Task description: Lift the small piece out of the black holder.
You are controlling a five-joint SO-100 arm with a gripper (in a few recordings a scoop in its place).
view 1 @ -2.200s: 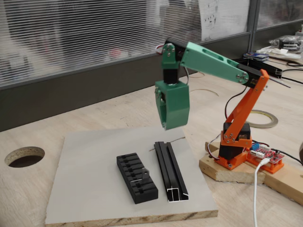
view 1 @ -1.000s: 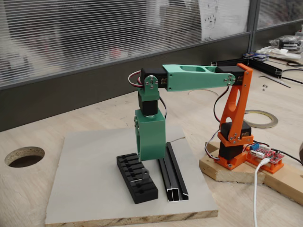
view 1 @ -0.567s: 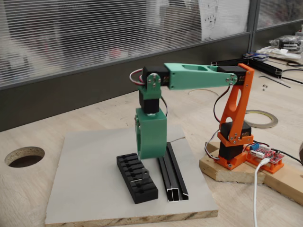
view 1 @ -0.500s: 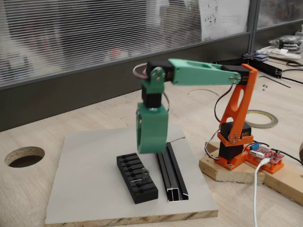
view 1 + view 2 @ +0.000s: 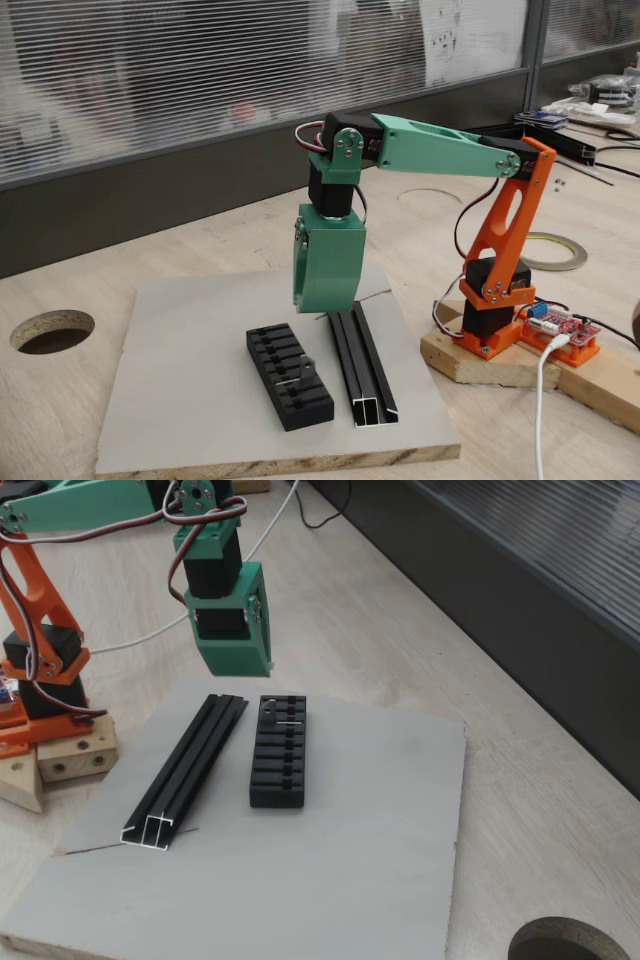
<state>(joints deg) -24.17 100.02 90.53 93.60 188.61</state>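
- Since the earlier frames, the gripper (image 5: 327, 300) has swung in over the board, dropped low beside the holder, then risen again; it now hangs above the far end of the black rail (image 5: 357, 362), higher than half a second ago. The holder, piece and rail have not shifted.
- Nearest in a fixed view: the grey board (image 5: 190, 400), lying on the wooden table (image 5: 60, 290).
- On the board, the black holder (image 5: 289, 377) lies with its long axis running from near to far, its slots crosswise to that axis. The rail lies just beside it, roughly parallel.
- The small piece (image 5: 304, 371) stands in a slot near the holder's near end in that view; in the other fixed view it sits near the far end (image 5: 279, 714), with a thin arm lying roughly across the holder toward the right.
- Farther back, the gripper is well above and apart from the piece (image 5: 232, 665). The green jaws are nearly closed; nothing is seen held.
- Farthest: the orange base (image 5: 495, 310) on its wooden block.
- Step in hand, as judged: approach, with the piece not yet grasped. The next move calls for shifting along the holder until the jaws straddle the piece, then descending.
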